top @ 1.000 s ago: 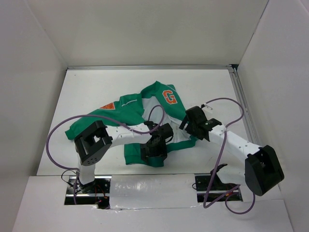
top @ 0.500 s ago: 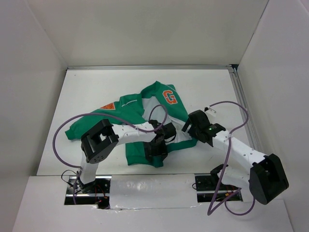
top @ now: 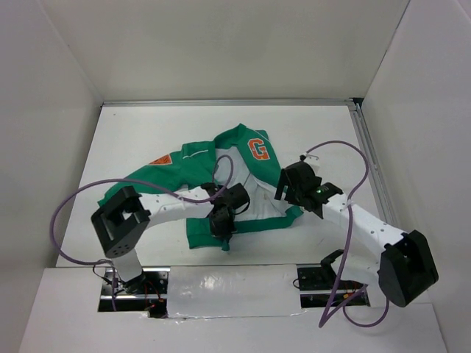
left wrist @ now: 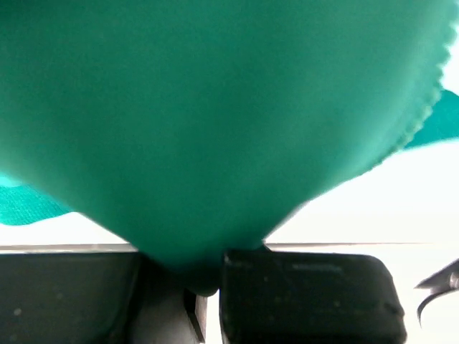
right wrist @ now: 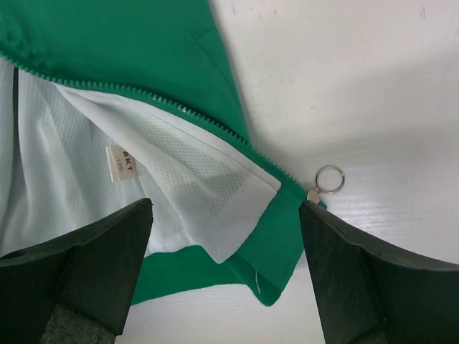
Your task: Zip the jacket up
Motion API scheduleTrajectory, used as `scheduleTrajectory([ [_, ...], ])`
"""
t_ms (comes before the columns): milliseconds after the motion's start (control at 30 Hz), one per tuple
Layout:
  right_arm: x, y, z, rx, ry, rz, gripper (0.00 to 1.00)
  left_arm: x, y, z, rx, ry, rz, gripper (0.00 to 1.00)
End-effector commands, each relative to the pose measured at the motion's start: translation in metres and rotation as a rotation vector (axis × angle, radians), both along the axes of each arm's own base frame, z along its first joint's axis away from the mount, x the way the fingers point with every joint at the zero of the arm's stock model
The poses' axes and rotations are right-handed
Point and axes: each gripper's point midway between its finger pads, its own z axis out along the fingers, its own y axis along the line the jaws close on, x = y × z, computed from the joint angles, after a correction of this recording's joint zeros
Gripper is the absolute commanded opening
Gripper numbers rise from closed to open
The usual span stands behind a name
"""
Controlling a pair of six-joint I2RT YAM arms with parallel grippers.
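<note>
Shifted left in the top view, left gripper (left wrist: 206, 278) now pinches the limp, light jacket (top: 197, 158); right gripper (right wrist: 226, 229) gapes above the ring pull (right wrist: 329, 178), likely the best hold.

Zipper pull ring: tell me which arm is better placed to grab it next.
Right. The right gripper, open, hovers over the jacket corner, the zipper pull ring near its finger; the left gripper is clamped on green fabric.

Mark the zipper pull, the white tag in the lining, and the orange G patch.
zipper pull (right wrist: 314, 194): right wrist view, tab below the ring.
white tag (right wrist: 120, 162): right wrist view, middle of the tag.
orange G patch (top: 258, 148): top external view, on the letter.
</note>
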Motion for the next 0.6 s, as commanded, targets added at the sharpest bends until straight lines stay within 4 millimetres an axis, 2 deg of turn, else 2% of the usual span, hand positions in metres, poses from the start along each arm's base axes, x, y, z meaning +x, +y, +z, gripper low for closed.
scheduleTrajectory([
  [0, 0.020, 0.010, 0.022, -0.060, -0.080, 0.081, 0.90, 0.016, -0.012, 0.033, -0.151, -0.166, -0.129, 0.00],
  [33, 0.021, 0.014, 0.017, -0.072, -0.067, 0.107, 0.90, 0.013, -0.009, 0.034, -0.172, -0.162, -0.143, 0.00],
  [67, 0.023, 0.019, 0.019, -0.087, -0.063, 0.157, 0.90, 0.015, -0.010, 0.043, -0.215, -0.190, -0.183, 0.00],
  [100, 0.021, 0.026, 0.012, -0.083, -0.028, 0.195, 0.90, 0.020, -0.014, 0.048, -0.255, -0.219, -0.188, 0.00],
  [133, 0.019, 0.031, 0.009, -0.085, -0.009, 0.229, 0.90, 0.017, -0.010, 0.043, -0.266, -0.215, -0.201, 0.00],
  [167, 0.017, 0.041, 0.008, -0.095, 0.002, 0.295, 0.90, 0.016, -0.011, 0.051, -0.310, -0.236, -0.246, 0.00],
  [233, 0.014, 0.050, -0.001, -0.119, 0.027, 0.335, 0.90, 0.019, -0.007, 0.047, -0.352, -0.256, -0.265, 0.00],
  [267, 0.012, 0.054, -0.002, -0.130, 0.034, 0.358, 0.90, 0.019, -0.006, 0.052, -0.381, -0.281, -0.296, 0.00],
  [433, 0.016, 0.047, -0.026, -0.212, 0.111, 0.323, 0.89, 0.024, 0.006, 0.059, -0.491, -0.371, -0.367, 0.00],
  [467, 0.018, 0.047, -0.032, -0.231, 0.133, 0.311, 0.84, 0.024, 0.007, 0.061, -0.513, -0.375, -0.371, 0.00],
  [533, 0.021, 0.045, -0.037, -0.260, 0.158, 0.287, 0.49, 0.027, 0.014, 0.064, -0.546, -0.380, -0.355, 0.00],
  [567, 0.022, 0.041, -0.038, -0.272, 0.166, 0.259, 0.35, 0.029, 0.018, 0.062, -0.535, -0.379, -0.341, 0.00],
])
